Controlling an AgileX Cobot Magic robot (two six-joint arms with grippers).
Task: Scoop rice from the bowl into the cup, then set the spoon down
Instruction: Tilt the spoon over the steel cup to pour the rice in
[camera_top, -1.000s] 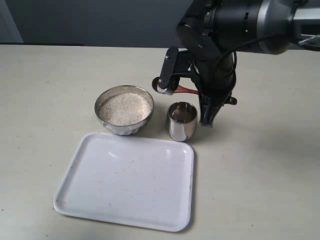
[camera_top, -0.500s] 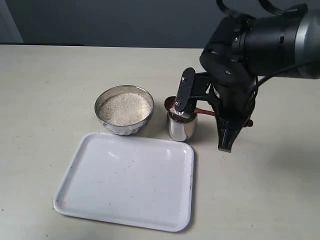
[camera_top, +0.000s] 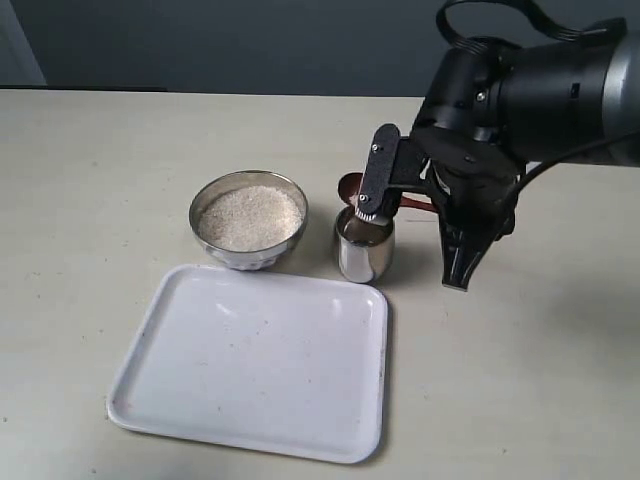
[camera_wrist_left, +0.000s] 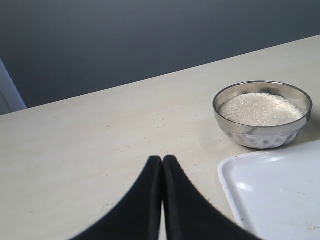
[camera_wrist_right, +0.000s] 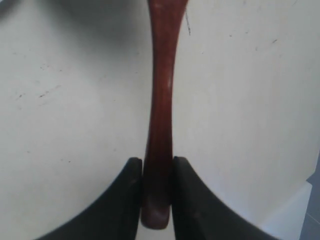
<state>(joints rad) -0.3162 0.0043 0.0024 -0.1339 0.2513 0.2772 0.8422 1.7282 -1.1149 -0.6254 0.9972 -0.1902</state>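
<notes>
The steel bowl (camera_top: 215, 243) holds off-white rice (camera_top: 250, 217) and stands left of the small steel cup (camera_top: 362, 258). The same bowl (camera_wrist_left: 260, 137) and rice (camera_wrist_left: 260, 109) show in the left wrist view. My right gripper (camera_top: 432, 210) (camera_wrist_right: 157, 160) is shut on the handle end of the reddish-brown spoon (camera_top: 350, 186) (camera_wrist_right: 161, 100). It holds the spoon over the cup's far rim, with the spoon's oval end partly behind a black link. I cannot tell what the cup holds. My left gripper (camera_wrist_left: 162, 159) hovers shut and empty over bare table, away from the bowl.
A white tray (camera_top: 250, 360) (camera_wrist_left: 272, 195) lies in front of the bowl and cup, with nothing on it. The right arm's black bulk (camera_top: 520, 90) hangs over the table right of the cup. A dark wall runs along the table's far edge.
The right arm swung rightward and nearer, carrying the spoon from behind the bowl's right rim to over the cup. In the last half second it lifted slightly. Bowl, cup and tray stayed put.
</notes>
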